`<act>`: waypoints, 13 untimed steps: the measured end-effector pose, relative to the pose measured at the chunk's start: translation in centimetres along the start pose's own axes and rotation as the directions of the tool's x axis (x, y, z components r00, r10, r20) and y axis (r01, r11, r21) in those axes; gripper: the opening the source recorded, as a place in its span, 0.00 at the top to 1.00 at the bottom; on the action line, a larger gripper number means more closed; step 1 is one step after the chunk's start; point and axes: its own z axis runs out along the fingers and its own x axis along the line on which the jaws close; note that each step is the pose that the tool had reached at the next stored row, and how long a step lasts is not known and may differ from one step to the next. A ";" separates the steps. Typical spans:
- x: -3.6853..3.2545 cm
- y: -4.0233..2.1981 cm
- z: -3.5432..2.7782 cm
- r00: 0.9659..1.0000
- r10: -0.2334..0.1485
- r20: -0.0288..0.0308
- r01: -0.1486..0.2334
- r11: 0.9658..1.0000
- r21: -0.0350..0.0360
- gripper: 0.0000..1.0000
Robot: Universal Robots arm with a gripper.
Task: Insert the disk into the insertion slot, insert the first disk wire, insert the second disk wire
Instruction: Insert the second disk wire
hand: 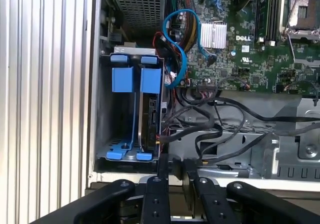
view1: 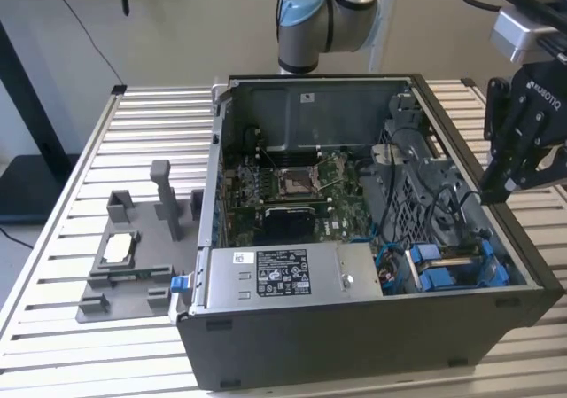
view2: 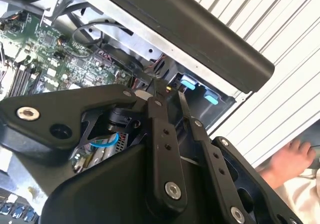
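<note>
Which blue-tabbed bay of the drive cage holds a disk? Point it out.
The bay beside the cables: the disk stands inside it. The bay against the case wall is empty.

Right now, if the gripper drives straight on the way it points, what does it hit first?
Probably the black cables just ahead of the gripper, beside the disk sitting in the insertion slot. Depth is unclear in the first wrist view, so take that as a guess.

Mobo logo [hand: 243,37]; PSU label [view1: 282,272], txt illegible
</note>
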 end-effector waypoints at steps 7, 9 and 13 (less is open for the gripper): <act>-0.13 -0.06 0.55 1.000 0.000 0.001 0.000 1.000 0.000 0.73; -0.14 -0.07 0.64 1.000 0.000 0.001 0.000 1.000 0.000 0.73; -0.14 -0.07 0.65 1.000 0.000 0.001 0.000 1.000 0.000 0.73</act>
